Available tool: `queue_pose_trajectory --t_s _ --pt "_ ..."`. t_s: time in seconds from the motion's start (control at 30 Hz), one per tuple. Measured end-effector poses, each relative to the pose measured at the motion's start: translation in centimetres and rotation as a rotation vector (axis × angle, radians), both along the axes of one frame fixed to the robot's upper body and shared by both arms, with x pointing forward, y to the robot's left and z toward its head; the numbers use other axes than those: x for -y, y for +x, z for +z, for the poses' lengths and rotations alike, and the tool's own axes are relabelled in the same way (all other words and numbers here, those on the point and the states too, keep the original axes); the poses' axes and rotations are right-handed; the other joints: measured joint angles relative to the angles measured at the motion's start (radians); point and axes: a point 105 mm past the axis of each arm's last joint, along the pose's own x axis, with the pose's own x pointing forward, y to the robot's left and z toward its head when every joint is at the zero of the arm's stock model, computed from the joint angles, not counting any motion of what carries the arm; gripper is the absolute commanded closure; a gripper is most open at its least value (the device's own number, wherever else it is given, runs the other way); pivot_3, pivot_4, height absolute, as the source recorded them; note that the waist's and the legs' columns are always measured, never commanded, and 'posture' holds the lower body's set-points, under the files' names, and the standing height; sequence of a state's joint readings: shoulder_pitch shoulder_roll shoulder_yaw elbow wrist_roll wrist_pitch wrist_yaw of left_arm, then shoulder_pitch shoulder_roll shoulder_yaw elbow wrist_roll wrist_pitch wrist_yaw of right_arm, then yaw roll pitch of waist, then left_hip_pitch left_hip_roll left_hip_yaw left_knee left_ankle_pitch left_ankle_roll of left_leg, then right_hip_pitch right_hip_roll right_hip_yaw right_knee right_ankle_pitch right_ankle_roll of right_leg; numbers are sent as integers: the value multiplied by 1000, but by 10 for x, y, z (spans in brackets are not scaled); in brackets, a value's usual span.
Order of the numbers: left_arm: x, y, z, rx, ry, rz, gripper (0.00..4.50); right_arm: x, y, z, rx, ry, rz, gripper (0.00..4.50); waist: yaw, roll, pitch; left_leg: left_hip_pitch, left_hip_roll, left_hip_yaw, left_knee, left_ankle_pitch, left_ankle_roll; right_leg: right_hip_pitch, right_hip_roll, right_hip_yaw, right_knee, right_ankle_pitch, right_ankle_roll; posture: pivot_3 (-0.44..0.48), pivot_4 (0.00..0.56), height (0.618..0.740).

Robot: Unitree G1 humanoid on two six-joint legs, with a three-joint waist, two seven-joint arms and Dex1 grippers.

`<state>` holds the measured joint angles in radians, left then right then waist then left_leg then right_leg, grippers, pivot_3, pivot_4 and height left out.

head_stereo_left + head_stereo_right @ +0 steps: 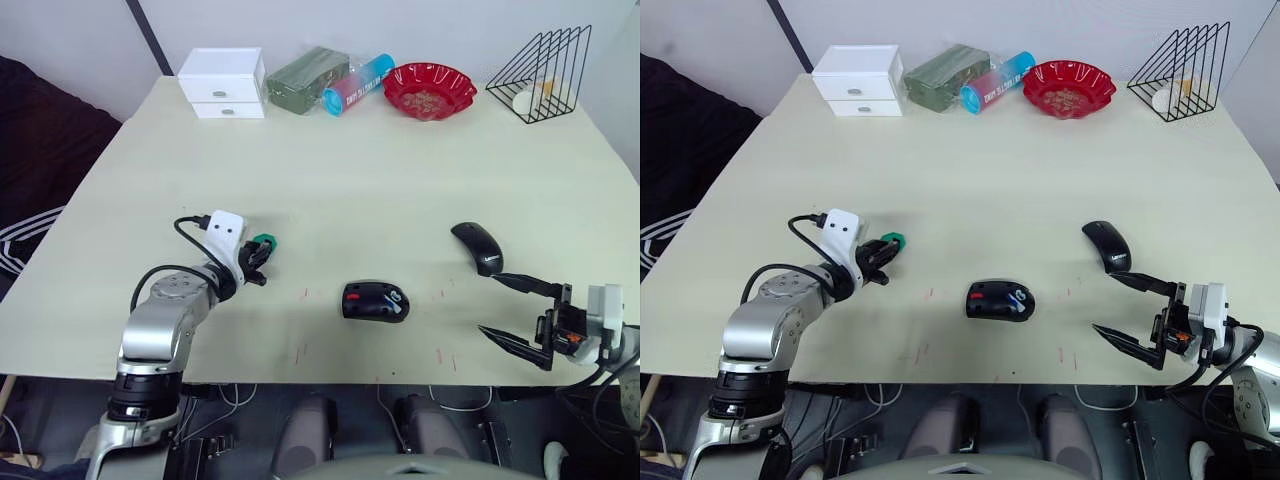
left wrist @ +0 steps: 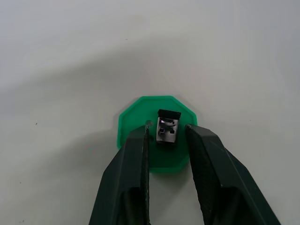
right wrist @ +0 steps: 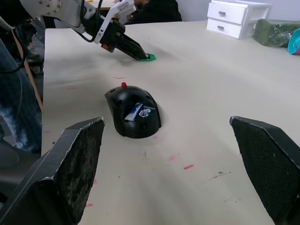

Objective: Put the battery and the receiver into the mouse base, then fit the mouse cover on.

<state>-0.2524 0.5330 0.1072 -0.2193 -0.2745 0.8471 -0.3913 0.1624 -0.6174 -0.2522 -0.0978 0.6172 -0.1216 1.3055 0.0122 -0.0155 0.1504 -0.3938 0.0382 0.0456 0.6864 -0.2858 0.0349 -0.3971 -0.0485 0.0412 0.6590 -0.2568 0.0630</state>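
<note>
The mouse base [image 1: 375, 300] lies open-topped at the middle front of the table, with a red patch and a blue-and-white piece, apparently the battery [image 3: 138, 111], in its hollow. The glossy black mouse cover [image 1: 476, 247] rests to its right. The small black receiver [image 2: 168, 130] stands in a green octagonal holder [image 1: 263, 241] left of the base. My left gripper [image 1: 262, 247] is down at that holder, its fingers [image 2: 140, 154] narrowly open on either side of the receiver. My right gripper [image 1: 490, 303] hangs wide open near the front right edge, just in front of the cover and holding nothing.
Along the far edge stand a white drawer box [image 1: 222, 82], a green pouch [image 1: 306, 78], a blue tube [image 1: 357, 84], a red bowl [image 1: 430, 90] and a black wire rack [image 1: 540, 72]. Small red marks dot the table around the base.
</note>
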Motion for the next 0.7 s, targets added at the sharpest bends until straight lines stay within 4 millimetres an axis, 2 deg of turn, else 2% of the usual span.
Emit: queue_pose_trajectory --t_s 0.2,0.23,0.27,0.3,0.33,0.7 --pt "0 1 0 -1 0 1 3158 0 0 0 3 -2 -2 0 0 0 0 0 0 0 0 0 0 0 0 0 0 0 0 0 150 740" --pt "0 1 0 -1 0 2 3442 0 0 0 3 -2 -2 0 0 0 0 0 0 0 0 0 0 0 0 0 0 0 0 0 150 740" --pt "-1 1 0 -1 0 5 3916 0 -1 -1 1 -3 -3 0 0 0 0 0 0 0 0 0 0 0 0 0 0 0 0 0 150 740" --pt "-1 1 0 0 0 5 4044 0 -1 -1 0 -3 -4 0 0 0 0 0 0 0 0 0 0 0 0 0 0 0 0 0 150 740" --pt "-1 1 0 0 0 5 4405 0 -1 -1 1 -3 -3 0 0 0 0 0 0 0 0 0 0 0 0 0 0 0 0 0 150 740" --pt "-3 1 1 -6 3 9 4399 0 -1 -1 3 -3 -2 0 -1 0 0 0 0 0 0 0 0 0 0 0 0 0 0 0 150 740"
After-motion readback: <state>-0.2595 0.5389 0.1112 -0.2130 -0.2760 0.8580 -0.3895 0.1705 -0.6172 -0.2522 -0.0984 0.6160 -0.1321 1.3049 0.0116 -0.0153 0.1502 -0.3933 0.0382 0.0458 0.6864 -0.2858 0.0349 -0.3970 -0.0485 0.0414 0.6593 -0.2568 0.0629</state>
